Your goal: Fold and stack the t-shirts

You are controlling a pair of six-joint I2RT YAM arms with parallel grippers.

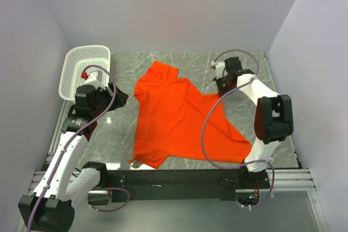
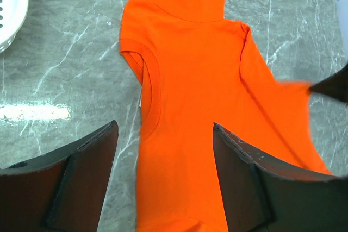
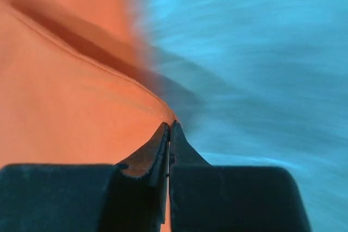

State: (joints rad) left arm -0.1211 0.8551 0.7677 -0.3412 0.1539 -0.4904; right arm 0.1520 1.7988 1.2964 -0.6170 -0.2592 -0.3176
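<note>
One orange-red t-shirt (image 1: 174, 118) lies spread and partly rumpled on the grey marble table (image 1: 122, 134). Its collar end points to the left and its hem to the right. My right gripper (image 1: 222, 88) is at the shirt's right edge, shut on a pinch of the fabric; in the right wrist view the closed fingertips (image 3: 169, 126) hold the t-shirt (image 3: 70, 107) at its hem. My left gripper (image 1: 116, 99) hovers open beside the shirt's collar. In the left wrist view the t-shirt (image 2: 201, 52) shows between the wide-spread left gripper (image 2: 163, 130) fingers, which hold nothing.
A white perforated basket (image 1: 81, 66) stands at the back left, its corner also in the left wrist view as the basket (image 2: 11, 4). Grey walls close in on three sides. A black rail (image 1: 174, 176) runs along the near edge.
</note>
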